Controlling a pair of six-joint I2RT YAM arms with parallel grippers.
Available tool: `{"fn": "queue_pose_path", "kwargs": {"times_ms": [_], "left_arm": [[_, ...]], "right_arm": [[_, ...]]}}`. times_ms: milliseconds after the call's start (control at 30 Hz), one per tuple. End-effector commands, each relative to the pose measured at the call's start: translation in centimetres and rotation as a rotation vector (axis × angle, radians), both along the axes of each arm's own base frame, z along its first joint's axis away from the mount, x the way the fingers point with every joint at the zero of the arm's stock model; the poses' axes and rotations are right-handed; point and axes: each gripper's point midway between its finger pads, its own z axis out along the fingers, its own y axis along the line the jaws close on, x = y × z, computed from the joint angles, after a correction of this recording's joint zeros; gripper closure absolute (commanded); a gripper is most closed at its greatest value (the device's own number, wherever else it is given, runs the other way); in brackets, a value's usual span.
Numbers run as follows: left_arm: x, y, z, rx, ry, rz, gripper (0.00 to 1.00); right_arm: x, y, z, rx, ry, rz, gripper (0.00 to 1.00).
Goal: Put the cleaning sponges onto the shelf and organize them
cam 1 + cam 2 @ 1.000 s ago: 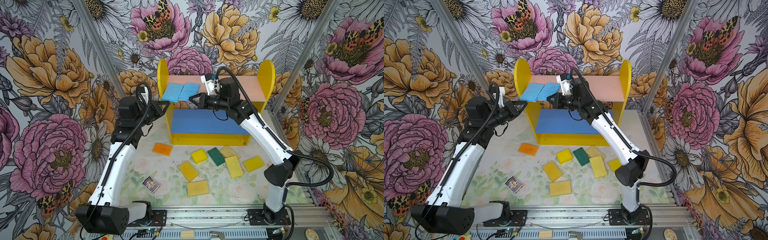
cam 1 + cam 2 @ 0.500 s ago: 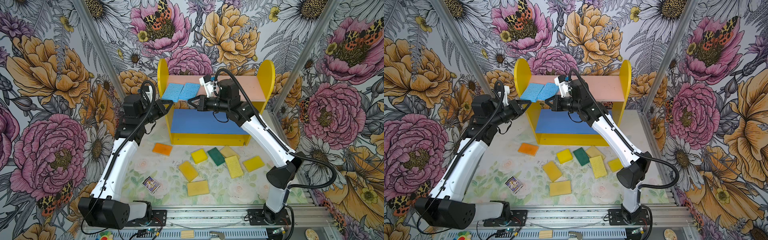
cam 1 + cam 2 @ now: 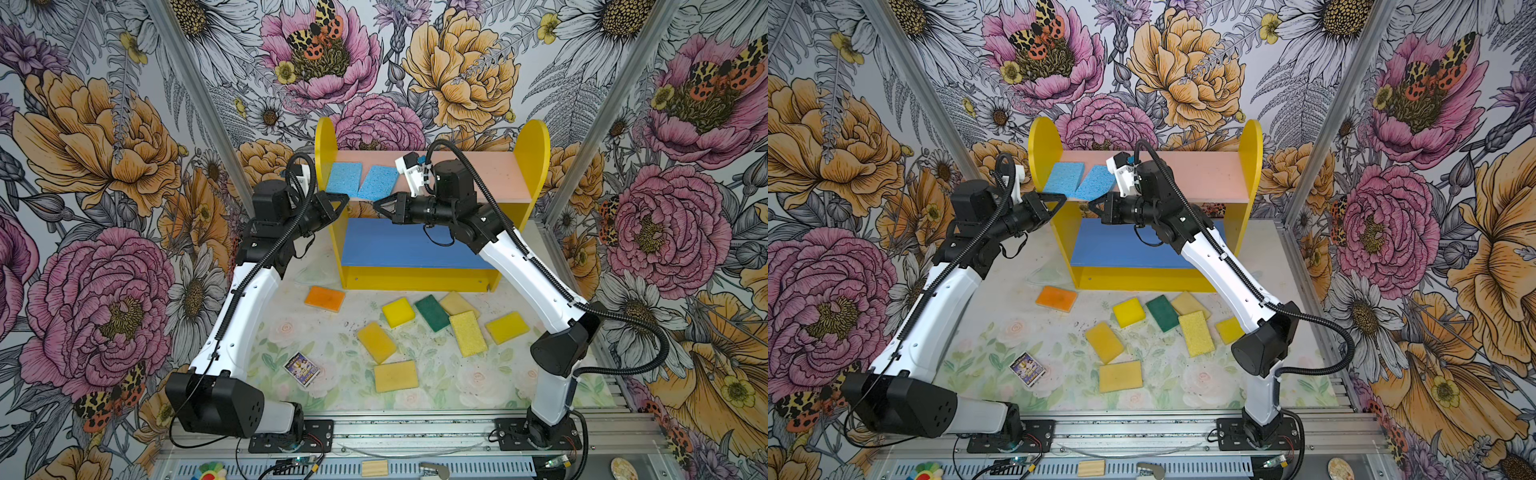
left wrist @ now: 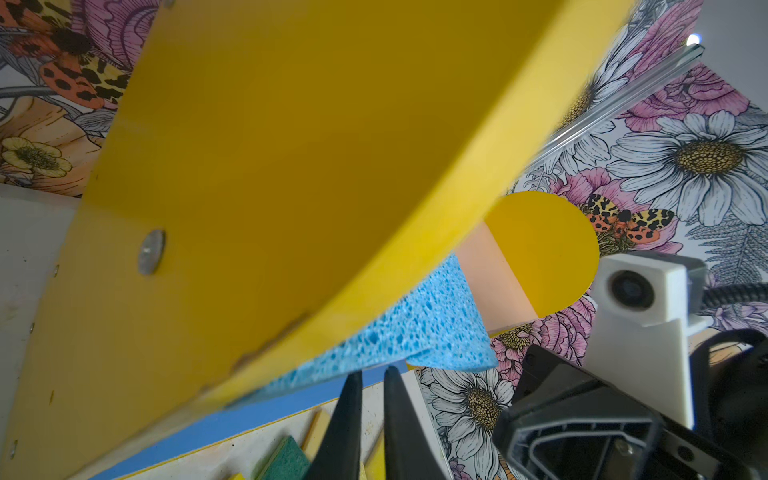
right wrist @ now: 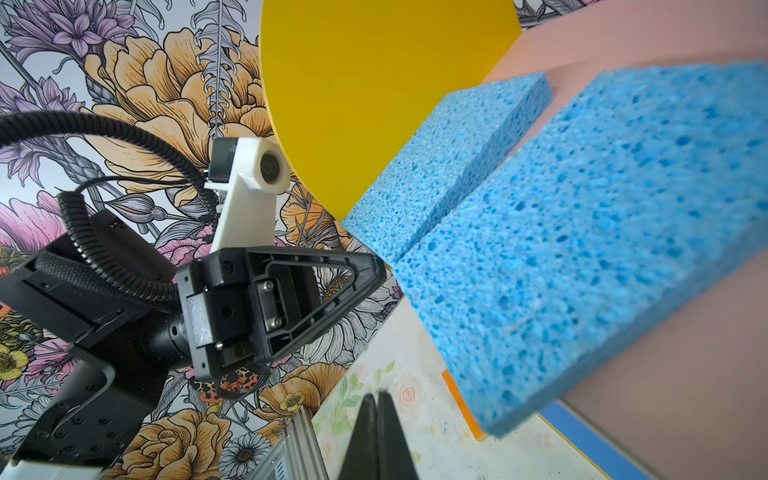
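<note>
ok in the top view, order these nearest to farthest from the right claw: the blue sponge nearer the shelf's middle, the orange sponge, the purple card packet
From the right claw:
1. Light blue porous foam sponge, on the pink board, beside its tip.
2. Flat orange foam sponge, on the table, front-left of the shelf.
3. Small purple printed card packet, nearer the table's front.
</note>
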Motion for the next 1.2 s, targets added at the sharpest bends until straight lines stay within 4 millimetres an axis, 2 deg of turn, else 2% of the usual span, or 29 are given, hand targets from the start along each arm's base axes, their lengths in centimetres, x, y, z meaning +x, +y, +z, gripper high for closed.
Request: {"fn": "queue_pose_path", "kwargs": {"times_ms": [0,367,633,733,833,933,1000,1067,1167], "left_arm": [[0.4,0.4,1.1,0.021,-0.047,0.015,0.86],[-1.1,0.6,0.8,0.02,-0.044,0.011,0.86],[-2.1,0.9,1.0,0.027,-0.049,0.008,0.86],[-2.6,1.1,1.2,0.03,-0.052,0.005,0.86],[-3.2,1.2,1.3,0.029,-0.054,0.001,0.86],[-4.1,1.0,1.5,0.025,-0.062,-0.015,0.86],[-4.8,0.7,1.5,0.023,-0.065,-0.03,0.86],[-5.7,0.7,1.4,0.022,-0.069,-0.039,0.86],[-7.0,1.3,1.2,0.021,-0.065,-0.027,0.86]], "right_arm": [[0.4,0.0,0.7,0.019,-0.013,0.007,1.0],[2.7,-1.9,0.4,0.021,-0.003,-0.041,1.0],[4.4,-2.2,0.6,0.038,-0.002,-0.057,1.0],[4.2,-2.1,1.1,0.052,0.001,-0.047,1.0],[2.7,-2.3,2.5,0.064,-0.016,-0.036,1.0],[1.9,-3.8,4.1,0.056,-0.068,-0.089,1.0],[2.4,-5.1,4.5,0.042,-0.083,-0.151,0.99],[3.6,-6.5,4.2,-0.012,-0.1,-0.23,1.0],[5.2,-7.6,3.1,-0.109,-0.098,-0.319,0.99]]}}
